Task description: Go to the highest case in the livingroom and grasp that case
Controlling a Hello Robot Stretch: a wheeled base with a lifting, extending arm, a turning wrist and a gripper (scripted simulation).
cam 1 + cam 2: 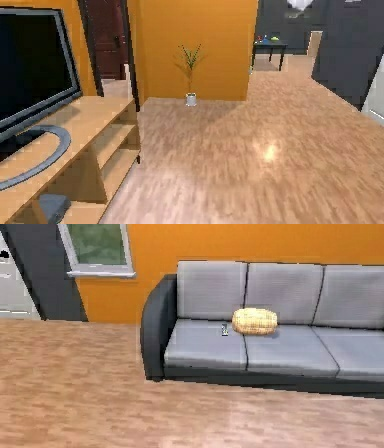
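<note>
We judge this a searching step; to do it well we should turn the base slowly and scan high surfaces before low ones, since the highest case is wanted; where that case lies we cannot tell, nor can we tell the pincer's state. The television stand point(100, 125) has open compartments; its lowest holds a flat grey thing point(50, 207), too indistinct to name; beyond the stand's far end a white pot point(191, 99) holds a thin green plant point(190, 62); far beyond the stand a dark desk point(268, 47) carries small things of several colours.
</note>
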